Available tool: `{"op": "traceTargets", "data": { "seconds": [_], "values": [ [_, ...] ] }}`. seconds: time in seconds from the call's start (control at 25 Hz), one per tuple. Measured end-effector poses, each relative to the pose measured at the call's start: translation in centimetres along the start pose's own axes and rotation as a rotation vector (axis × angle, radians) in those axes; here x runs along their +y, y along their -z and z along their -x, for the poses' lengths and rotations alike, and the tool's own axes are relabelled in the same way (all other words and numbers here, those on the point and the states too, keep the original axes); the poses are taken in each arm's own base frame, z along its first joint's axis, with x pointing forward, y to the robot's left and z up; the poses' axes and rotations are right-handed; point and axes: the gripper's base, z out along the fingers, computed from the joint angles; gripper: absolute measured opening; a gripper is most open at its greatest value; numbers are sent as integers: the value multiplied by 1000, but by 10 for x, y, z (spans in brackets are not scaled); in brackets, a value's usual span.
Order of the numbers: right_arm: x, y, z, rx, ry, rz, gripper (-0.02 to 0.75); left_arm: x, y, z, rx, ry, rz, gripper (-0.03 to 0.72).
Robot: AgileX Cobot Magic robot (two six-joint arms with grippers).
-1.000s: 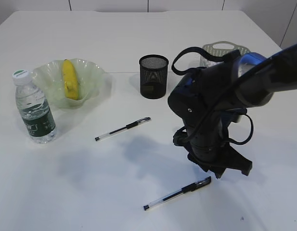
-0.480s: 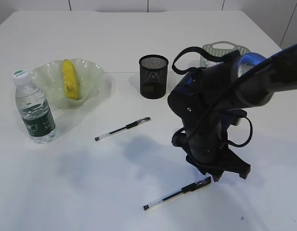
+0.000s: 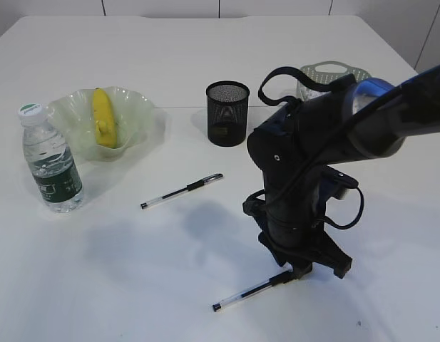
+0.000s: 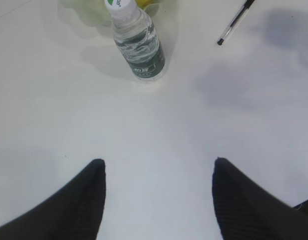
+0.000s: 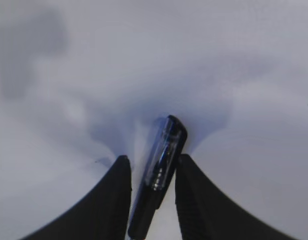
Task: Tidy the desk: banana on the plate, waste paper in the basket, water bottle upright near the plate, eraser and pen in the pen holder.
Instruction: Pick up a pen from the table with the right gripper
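Note:
My right gripper (image 3: pixel 305 269) is down on the table at the front, its fingers still part open astride the capped end of a black-and-clear pen (image 3: pixel 249 291) that still lies on the table. The right wrist view shows that pen (image 5: pixel 163 150) between the two fingertips (image 5: pixel 154 158). A second pen (image 3: pixel 182 191) lies mid-table and also shows in the left wrist view (image 4: pixel 236 22). The black mesh pen holder (image 3: pixel 227 114) stands behind. The banana (image 3: pixel 103 117) lies on the green plate (image 3: pixel 140 114). The water bottle (image 3: pixel 52 160) stands upright beside the plate. My left gripper (image 4: pixel 158 165) is open and empty. I cannot make out an eraser or waste paper.
A pale perforated basket (image 3: pixel 334 71) stands at the back right, partly hidden behind my right arm. The bottle (image 4: pixel 139 42) is well ahead of my left gripper. The table's far edge runs along the top.
My right gripper has moved left and down onto the near pen's capped end, and now straddles it. The pen, bottle, plate and holder have not moved.

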Motion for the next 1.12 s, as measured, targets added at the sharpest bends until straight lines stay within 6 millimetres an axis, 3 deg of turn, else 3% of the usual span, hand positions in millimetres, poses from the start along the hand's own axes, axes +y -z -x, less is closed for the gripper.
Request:
{"op": "traceTargets", "data": {
  "seconds": [0.64,1.12],
  "values": [
    [4,1,-13,149,-102,35,232,0,0,0,5,0,0,475],
    [4,1,-14,155,-104,36,232,0,0,-1,11,0,-1,475]
  ]
}}
